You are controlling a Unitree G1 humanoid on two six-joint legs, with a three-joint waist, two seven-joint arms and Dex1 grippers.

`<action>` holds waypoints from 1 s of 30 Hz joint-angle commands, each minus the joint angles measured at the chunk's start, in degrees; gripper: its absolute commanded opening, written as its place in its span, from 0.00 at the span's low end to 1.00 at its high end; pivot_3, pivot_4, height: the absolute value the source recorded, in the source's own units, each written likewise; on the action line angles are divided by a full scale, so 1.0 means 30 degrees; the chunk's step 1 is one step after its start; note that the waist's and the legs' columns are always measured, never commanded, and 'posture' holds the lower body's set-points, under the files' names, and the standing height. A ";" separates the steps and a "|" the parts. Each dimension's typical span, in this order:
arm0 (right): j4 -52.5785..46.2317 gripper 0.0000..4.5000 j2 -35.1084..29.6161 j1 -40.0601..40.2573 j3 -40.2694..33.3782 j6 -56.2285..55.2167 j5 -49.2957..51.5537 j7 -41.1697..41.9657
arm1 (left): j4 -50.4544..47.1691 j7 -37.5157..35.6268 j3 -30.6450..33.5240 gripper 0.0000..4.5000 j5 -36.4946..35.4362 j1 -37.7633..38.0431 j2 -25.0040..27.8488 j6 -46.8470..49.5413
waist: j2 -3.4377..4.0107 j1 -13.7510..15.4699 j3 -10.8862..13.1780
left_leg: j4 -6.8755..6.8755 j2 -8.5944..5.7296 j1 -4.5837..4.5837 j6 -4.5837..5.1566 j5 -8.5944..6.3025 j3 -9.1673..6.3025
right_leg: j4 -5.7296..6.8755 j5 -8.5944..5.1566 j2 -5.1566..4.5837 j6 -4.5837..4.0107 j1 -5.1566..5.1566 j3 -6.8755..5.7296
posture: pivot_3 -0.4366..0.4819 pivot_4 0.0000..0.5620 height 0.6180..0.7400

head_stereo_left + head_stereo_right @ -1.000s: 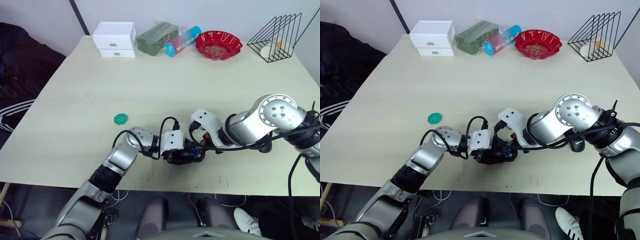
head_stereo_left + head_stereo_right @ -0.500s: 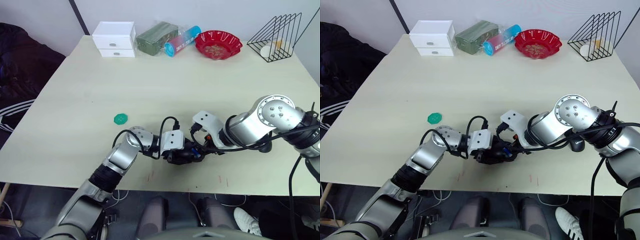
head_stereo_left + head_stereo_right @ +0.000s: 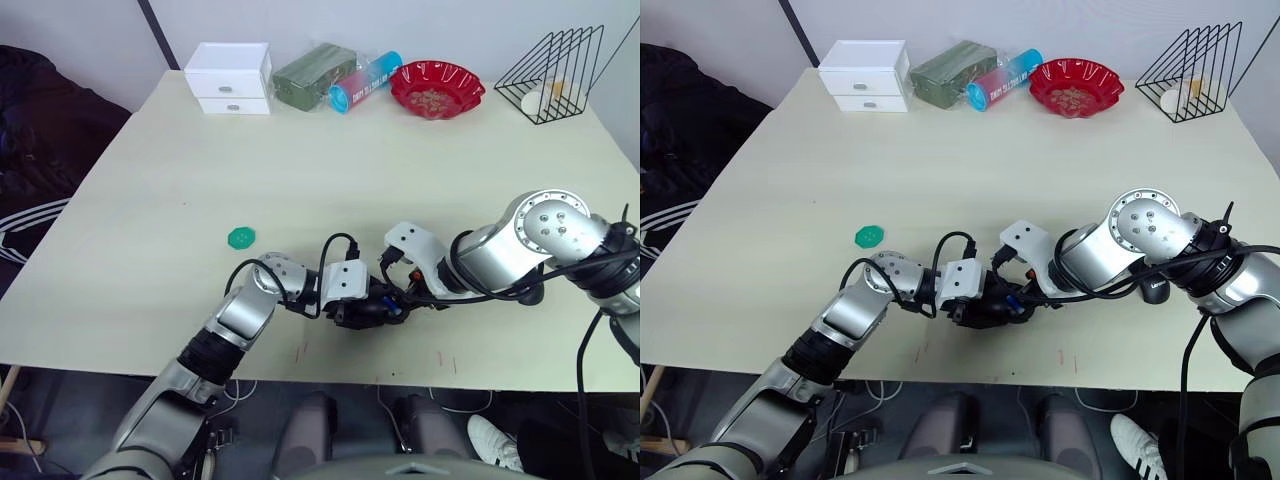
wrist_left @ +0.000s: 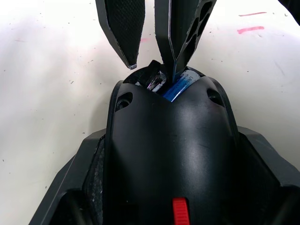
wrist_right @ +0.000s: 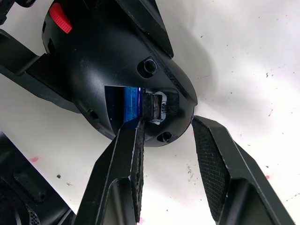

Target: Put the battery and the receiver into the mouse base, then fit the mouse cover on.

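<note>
My left gripper is shut on the mouse base, a black shell with a red spot, held low over the table's near edge. The blue battery lies in its recess at the base's open end. A small dark piece beside it looks like the receiver. My right gripper is open at that end, one fingertip against the rim by the battery, the other finger off to the side. A black shell, probably the mouse cover, peeks from behind my right forearm.
A green disc lies left of the arms. Along the far edge stand a white drawer box, a green packet, a blue tube, a red bowl and a black wire rack.
My right gripper has opened partway at the open end of the mouse base. The left gripper and the base have stayed put.
</note>
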 commanded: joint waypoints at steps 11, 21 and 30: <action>-0.1214 0.36 -0.1829 -0.0932 -0.1041 -0.0175 -0.0052 0.1721 | 0.0779 -0.0148 -0.0703 0.66 0.0842 0.0087 0.0165 0.0325 | 0.0009 -0.0010 0.0012 | -0.0018 0.0002 -0.0015 0.0000 0.0000 -0.0006 | -0.0014 -0.0002 0.0001 -0.0002 -0.0012 -0.0006 | 0.48 0.27 1.00; -0.2602 0.36 -0.4423 -0.1225 -0.1131 -0.0320 -0.0052 0.5447 | 0.0467 -0.0165 -0.0691 0.66 0.0816 0.0178 0.0220 0.0587 | 0.0024 -0.0015 0.0026 | -0.0030 0.0006 -0.0021 0.0000 -0.0001 -0.0003 | -0.0026 -0.0004 -0.0003 -0.0007 -0.0022 -0.0003 | 0.48 0.27 1.00; -0.5197 0.36 -0.5419 0.0912 -0.3263 -0.2276 -0.0052 0.5241 | 0.0123 -0.0185 -0.0646 0.66 0.0743 0.0263 0.0295 0.0856 | 0.0024 0.0029 0.0027 | -0.0035 0.0009 -0.0035 0.0000 -0.0001 -0.0004 | -0.0036 -0.0003 -0.0008 -0.0003 -0.0029 -0.0006 | 0.48 0.27 1.00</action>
